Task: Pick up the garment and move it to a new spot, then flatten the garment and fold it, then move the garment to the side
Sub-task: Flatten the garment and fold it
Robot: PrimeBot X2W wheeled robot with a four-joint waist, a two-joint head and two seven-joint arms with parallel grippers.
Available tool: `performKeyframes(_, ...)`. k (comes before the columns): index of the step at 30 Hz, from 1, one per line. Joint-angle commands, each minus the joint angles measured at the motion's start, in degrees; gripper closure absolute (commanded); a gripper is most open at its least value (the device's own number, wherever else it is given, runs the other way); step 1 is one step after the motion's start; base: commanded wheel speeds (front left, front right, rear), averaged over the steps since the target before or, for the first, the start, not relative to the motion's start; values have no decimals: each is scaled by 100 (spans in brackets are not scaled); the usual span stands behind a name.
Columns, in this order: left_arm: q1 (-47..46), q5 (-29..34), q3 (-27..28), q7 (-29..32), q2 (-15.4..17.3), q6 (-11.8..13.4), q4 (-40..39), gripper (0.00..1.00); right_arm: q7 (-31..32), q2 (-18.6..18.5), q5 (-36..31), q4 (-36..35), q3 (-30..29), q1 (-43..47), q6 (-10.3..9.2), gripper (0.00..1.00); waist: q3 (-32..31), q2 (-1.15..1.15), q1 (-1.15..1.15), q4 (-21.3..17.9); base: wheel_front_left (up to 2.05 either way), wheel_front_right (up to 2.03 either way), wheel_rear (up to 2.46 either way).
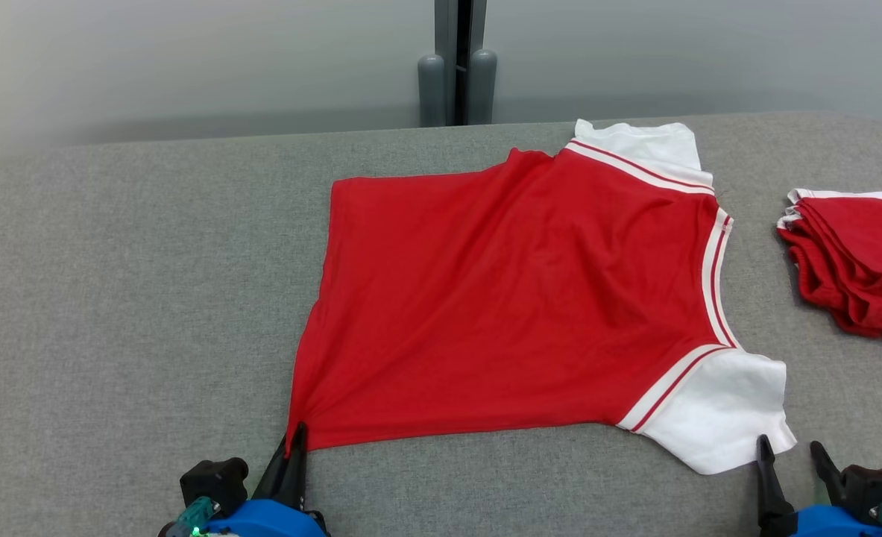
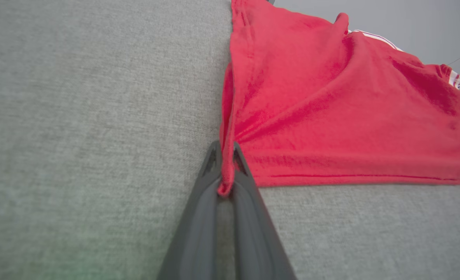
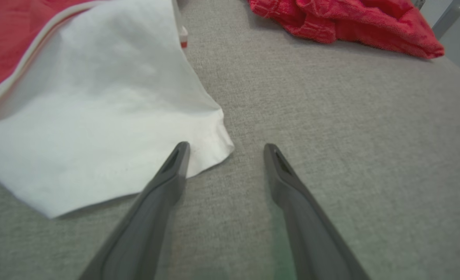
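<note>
Grey cloth covers the big table (image 1: 112,298), and a plain grey wall (image 1: 187,60) stands behind it. A red shirt (image 1: 515,298) with white sleeves lies spread out on the table, right in front of both grippers.

The left gripper (image 1: 297,436) is pinched tight on the shirt's near bottom corner. The red cloth bunches into little folds that fan out from its tips, and a bit of hem pokes back between the two dark fingers. The rest of the shirt stretches away ahead of this gripper and off to its right.

The right gripper (image 1: 789,443) has its fingers spread wide and holds nothing. The finger nearer the shirt is right at the edge of the near white sleeve (image 1: 724,403); I cannot tell if it touches. The other finger is over bare grey cloth.

Ahead of the right gripper, a bit to its right, sits a pile (image 1: 858,261) of folded red clothes, apart from the shirt.
</note>
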Motion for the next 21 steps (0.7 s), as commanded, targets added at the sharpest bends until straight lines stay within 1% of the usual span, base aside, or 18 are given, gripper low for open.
performKeyframes(1, 83, 14, -2, 27, 27, 6, 73, 100, 0, -3, -47, 131, 30, -148, 0, 0, 14, 0, -1, 0, 0, 0, 0)
performKeyframes(8, 7, -73, -157, 40, 10, 0, 62, 100, 21, 14, -41, 651, 242, -419, 3, 0, 64, 0, -1, 39, 0, 0, 0)
performKeyframes(9, 2, -70, -161, 41, 10, 0, 68, 100, 30, 27, -21, 752, 299, -462, 3, 4, 69, 0, -1, 48, 0, 0, 0)
performKeyframes(10, -1, -69, -170, 41, 10, -1, 74, 100, 43, 39, -16, 849, 343, -487, 8, 61, 72, 0, -1, 58, 0, 0, 0)
performKeyframes(11, 2, -72, -179, 41, 9, -1, 76, 100, 47, 46, 17, 914, 373, -512, 9, 100, 71, 0, -1, 67, 0, 0, 0)
performKeyframes(13, 12, -87, -196, 41, 9, -1, 84, 100, 49, 47, 82, 1006, 398, -539, 8, 100, 58, 0, -1, 84, 0, 0, 0)
performKeyframes(15, 25, -105, -197, 40, 9, -1, 77, 100, 40, 25, 167, 861, 400, -562, 2, 100, 35, 0, -1, 96, 0, 0, 0)
performKeyframes(18, 28, -165, -183, 21, 11, -2, -81, 100, 0, 8, 375, 382, 427, -551, 1, 100, -30, 0, -1, 104, 0, 0, 0)
performKeyframes(20, -34, -246, -146, 15, 13, -2, -329, 100, -1, 0, 525, -38, 497, -538, 1, 100, -79, 0, -1, 99, 0, 0, 0)
performKeyframes(21, -34, -246, -146, 15, 13, -2, -329, 100, -1, 0, 525, -38, 497, -538, 1, 100, -79, 0, -1, 99, 0, 0, 0)
